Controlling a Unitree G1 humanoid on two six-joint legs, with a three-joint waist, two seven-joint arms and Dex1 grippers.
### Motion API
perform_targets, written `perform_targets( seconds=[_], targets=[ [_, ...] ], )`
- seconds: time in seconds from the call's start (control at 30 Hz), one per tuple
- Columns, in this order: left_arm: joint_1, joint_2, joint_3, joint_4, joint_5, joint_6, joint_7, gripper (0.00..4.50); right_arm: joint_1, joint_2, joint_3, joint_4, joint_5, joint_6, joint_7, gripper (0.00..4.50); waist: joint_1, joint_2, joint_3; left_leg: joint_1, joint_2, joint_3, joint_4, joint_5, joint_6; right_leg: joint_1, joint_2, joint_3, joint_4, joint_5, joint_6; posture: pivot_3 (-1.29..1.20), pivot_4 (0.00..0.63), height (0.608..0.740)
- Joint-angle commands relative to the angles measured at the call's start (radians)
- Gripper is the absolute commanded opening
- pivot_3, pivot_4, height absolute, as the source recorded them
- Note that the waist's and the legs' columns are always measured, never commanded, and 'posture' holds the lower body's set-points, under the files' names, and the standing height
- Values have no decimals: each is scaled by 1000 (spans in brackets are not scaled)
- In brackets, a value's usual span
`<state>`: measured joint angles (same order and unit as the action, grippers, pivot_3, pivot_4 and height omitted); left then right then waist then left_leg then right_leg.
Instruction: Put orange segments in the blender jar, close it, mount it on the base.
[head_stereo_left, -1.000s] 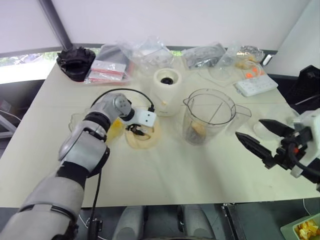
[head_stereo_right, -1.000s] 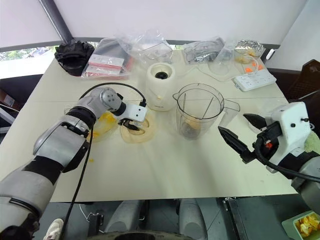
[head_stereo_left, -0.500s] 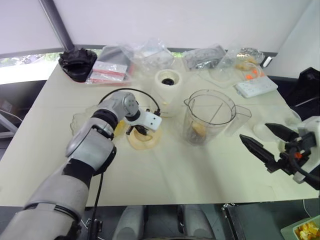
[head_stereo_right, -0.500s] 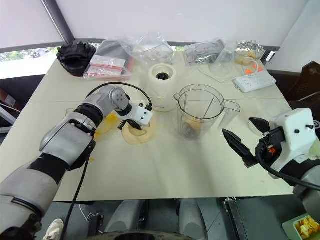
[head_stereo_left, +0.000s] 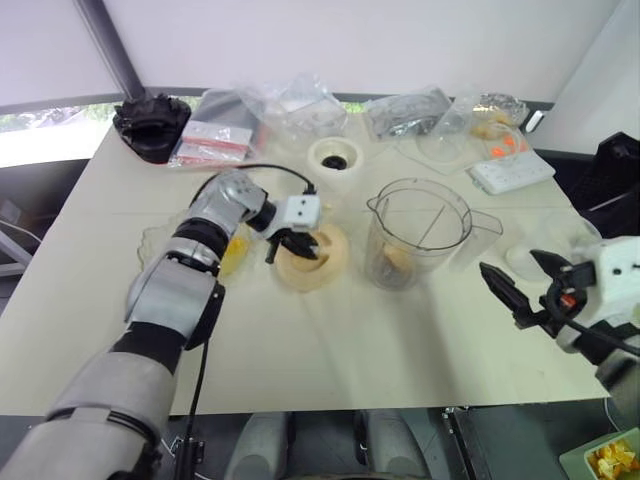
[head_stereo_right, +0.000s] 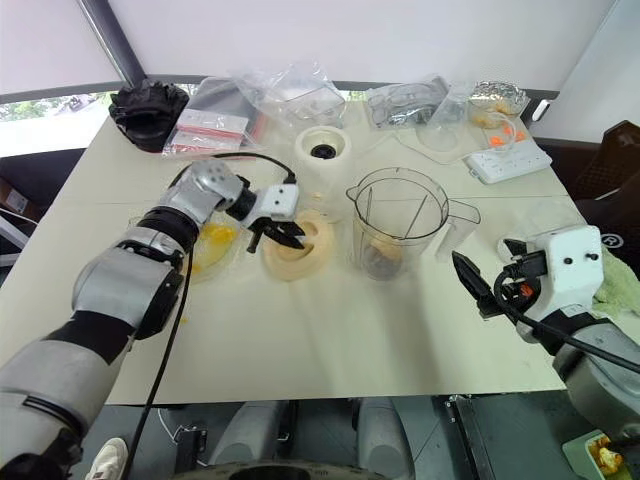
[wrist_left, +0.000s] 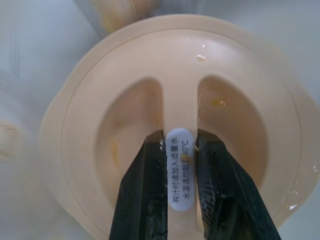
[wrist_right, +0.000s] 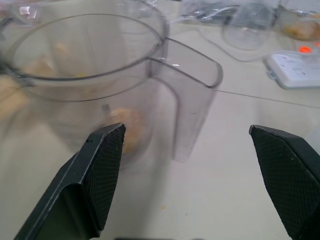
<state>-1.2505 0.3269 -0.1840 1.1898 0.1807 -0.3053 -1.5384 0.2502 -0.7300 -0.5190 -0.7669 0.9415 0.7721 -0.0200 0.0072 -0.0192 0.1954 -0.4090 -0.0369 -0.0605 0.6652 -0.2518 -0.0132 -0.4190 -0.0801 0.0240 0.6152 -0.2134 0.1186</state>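
My left gripper (wrist_left: 181, 150) is shut on the centre rib of the round cream lid (head_stereo_left: 318, 262), which hangs tilted above the table. To its right stands the blender jar (head_stereo_left: 418, 235), clear and lidless, with orange segments (head_stereo_left: 398, 260) at its bottom. More orange segments (head_stereo_right: 215, 240) lie in a shallow glass bowl (head_stereo_right: 150, 232) by my left forearm. The cream base (head_stereo_left: 335, 158) stands behind the lid, dark socket upward. My right gripper (head_stereo_left: 508, 265) is open, level with the jar's side handle (wrist_right: 192, 95), a short way from it.
A black ridged round object (head_stereo_left: 150, 125) sits at the back left. Plastic bags (head_stereo_left: 260, 115) and a white power strip (head_stereo_left: 510, 170) line the back edge. A black cable (head_stereo_left: 250, 172) loops behind my left wrist. A green tray (head_stereo_left: 605, 460) with fruit lies below the table's right corner.
My left gripper closed on the lid's rib and lifted the lid off the table, tilting it toward the jar. My right gripper sank a little and moved nearer the jar's handle, still open.
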Motion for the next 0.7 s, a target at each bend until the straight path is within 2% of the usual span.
perform_targets(
  seconds=[0.03,0.23,0.43,0.7],
  targets=[
    [20,40,59,-175,-109,80,-61,209,-51,40,48,52,-57,-36,6,4119,1,2,0,0,0,0,0,0,0,0,0,0,0,0,0,0,150,740],
    [107,100,77,-436,-186,257,-35,209,-142,87,120,149,-145,-42,30,4119,1,3,-1,1,-1,0,0,0,0,0,0,1,2,0,0,0,150,740],
    [162,149,82,-615,-230,367,28,209,-229,129,182,276,-244,-63,69,4119,1,2,-1,1,-1,0,0,0,0,-1,0,1,3,0,1,0,150,740],
    [183,205,80,-724,-264,439,98,209,-345,209,234,425,-348,-117,104,4119,-5,3,-1,1,-1,0,0,0,0,-2,1,1,5,0,1,0,150,740]
  ],
)
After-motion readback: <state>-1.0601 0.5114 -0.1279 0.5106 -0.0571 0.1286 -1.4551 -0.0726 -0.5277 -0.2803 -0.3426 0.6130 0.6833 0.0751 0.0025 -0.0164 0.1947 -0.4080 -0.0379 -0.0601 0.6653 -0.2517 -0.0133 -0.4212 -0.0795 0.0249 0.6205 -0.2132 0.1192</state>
